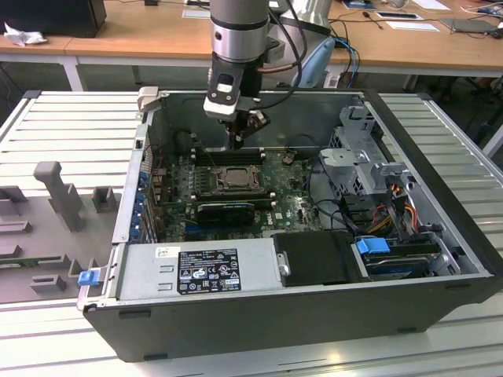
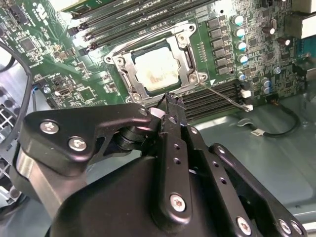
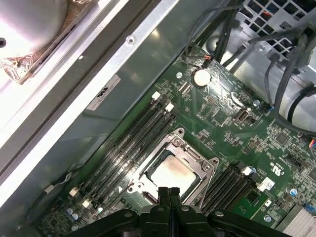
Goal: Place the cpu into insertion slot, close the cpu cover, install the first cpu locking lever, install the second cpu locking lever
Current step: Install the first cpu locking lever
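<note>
The cpu (image 2: 157, 69) lies flat in the insertion slot (image 1: 214, 185), its pale face showing in both wrist views. The silvery cpu cover (image 2: 190, 47) is down around it as a frame. A thin wire locking lever (image 2: 224, 96) sticks out sideways from one corner of the socket, over the memory slots. My gripper (image 2: 173, 101) hangs just above the socket's edge with its fingers shut together and nothing between them. In the exterior view the gripper (image 1: 238, 144) is inside the open computer case, right behind the cpu (image 1: 234, 179). In the first wrist view the gripper (image 3: 168, 190) is over the edge of the cpu (image 3: 170, 175) and its cover (image 3: 190, 155).
Long black memory slots (image 3: 126, 145) flank the socket on both sides. The case's back wall (image 1: 306, 110) is close behind the arm. A power supply (image 1: 196, 271) sits at the front, and a drive cage (image 1: 369, 169) with cables is at the exterior view's right. Grey fixtures (image 1: 59, 192) stand on the table outside the case.
</note>
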You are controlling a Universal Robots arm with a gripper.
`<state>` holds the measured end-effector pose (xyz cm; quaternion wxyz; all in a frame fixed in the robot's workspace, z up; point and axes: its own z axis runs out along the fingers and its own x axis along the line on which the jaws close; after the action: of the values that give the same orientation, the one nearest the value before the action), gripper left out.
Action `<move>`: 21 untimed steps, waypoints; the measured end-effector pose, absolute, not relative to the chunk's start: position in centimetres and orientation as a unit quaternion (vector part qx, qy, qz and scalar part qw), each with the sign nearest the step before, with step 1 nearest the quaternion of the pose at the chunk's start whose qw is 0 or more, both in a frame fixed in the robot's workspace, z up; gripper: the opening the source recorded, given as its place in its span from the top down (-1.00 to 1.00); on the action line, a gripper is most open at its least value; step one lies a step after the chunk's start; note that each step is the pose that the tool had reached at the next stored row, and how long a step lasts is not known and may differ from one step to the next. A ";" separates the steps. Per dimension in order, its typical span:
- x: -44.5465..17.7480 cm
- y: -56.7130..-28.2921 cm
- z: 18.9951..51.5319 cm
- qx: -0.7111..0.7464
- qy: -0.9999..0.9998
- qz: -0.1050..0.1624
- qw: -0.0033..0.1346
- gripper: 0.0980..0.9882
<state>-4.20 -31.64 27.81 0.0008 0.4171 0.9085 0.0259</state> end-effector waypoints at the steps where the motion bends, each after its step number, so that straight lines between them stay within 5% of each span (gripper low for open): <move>1: -4.2 -31.6 27.8 0.413 0.910 0.026 0.001 0.98; 21: -4.2 -31.6 27.8 0.331 0.943 0.026 -0.002 0.98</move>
<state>-4.20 -31.64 27.82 -0.0016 0.3309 0.9433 0.0258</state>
